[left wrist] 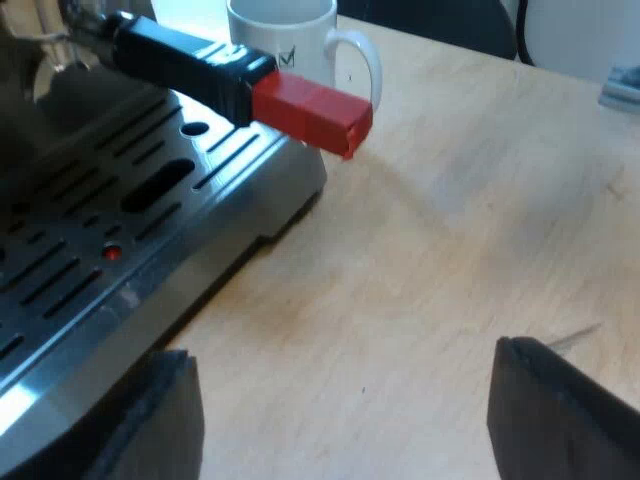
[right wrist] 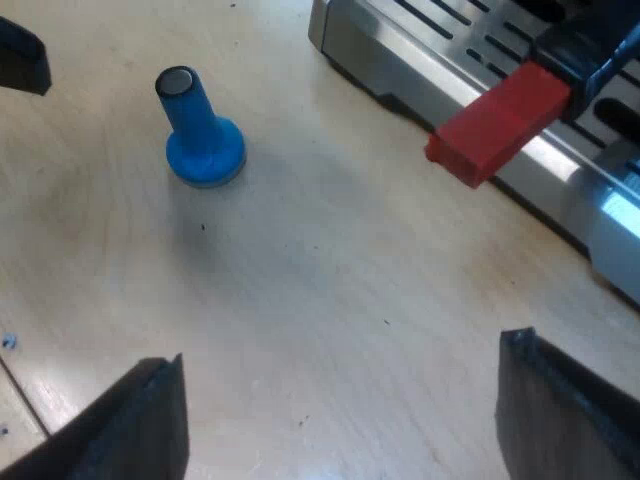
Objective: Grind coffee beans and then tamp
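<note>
Left hand: the left hand (left wrist: pixel 340 352) hangs low over the desk (left wrist: pixel 450 230) just beside the machine's front, its two fingers spread wide and holding nothing.
Right hand: the right hand (right wrist: pixel 342 350) is also spread wide and empty, over bare desk between the tamper and the machine.
Holder: the holder sits at the front of the espresso machine (left wrist: pixel 90 250). Its dark handle (left wrist: pixel 185 58) juts out above the slotted drip tray (left wrist: pixel 150 190), and the red end (left wrist: pixel 312 110) reaches past the tray's edge. The basket end is hidden, so it cannot be told whether it is locked in or holds any grounds.
Tamper: the blue tamper (right wrist: pixel 198 135) stands upright on the desk, base down, well apart from the machine and from both hands.
Mug: a white mug (left wrist: pixel 290 35) stands on the desk just beyond the red end.
Progress: judging from this, the holder is in place at the machine, so the grinding step is at hand or under way. No ground coffee is visible.
Left to do: taking the holder out and tamping. The tamper looks untouched.
</note>
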Available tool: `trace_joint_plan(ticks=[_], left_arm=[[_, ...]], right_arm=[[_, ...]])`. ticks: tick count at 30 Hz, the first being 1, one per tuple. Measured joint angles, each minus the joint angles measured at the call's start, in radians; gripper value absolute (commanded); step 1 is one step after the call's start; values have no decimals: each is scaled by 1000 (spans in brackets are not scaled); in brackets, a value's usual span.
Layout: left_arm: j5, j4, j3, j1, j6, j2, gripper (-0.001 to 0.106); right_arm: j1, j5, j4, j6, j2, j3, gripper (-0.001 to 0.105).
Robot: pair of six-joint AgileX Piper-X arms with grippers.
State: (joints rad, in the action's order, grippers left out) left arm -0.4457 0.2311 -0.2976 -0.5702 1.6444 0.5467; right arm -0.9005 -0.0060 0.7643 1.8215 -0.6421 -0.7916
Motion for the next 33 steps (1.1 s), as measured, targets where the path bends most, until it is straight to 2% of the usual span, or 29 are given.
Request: trace_joint_plan(ticks=[7, 15, 17, 18, 24, 30, 32, 33], left_arm=[[-2, -9, 0, 0, 0, 0, 62], [-2, -9, 0, 0, 0, 0, 62], [-2, -9, 0, 0, 0, 0, 62], [-2, -9, 0, 0, 0, 0, 62], [-2, -9, 0, 0, 0, 0, 62], [-2, -9, 0, 0, 0, 0, 62], [-2, -9, 0, 0, 0, 0, 62], [-2, -9, 0, 0, 0, 0, 62]], right_arm=[[-10, 18, -7, -90, -90, 0, 65], [-10, 25, -44, -123, -131, 0, 65], [-10, 25, -58, -125, -137, 0, 62], [-10, 25, -58, -125, -138, 0, 54], [-15, 58, -78, -165, -147, 2, 53], [-145, 173, -171, -208, -147, 36, 53], [-226, 275, -242, -246, -147, 81, 52], [-250, 294, -260, -255, -147, 95, 52]])
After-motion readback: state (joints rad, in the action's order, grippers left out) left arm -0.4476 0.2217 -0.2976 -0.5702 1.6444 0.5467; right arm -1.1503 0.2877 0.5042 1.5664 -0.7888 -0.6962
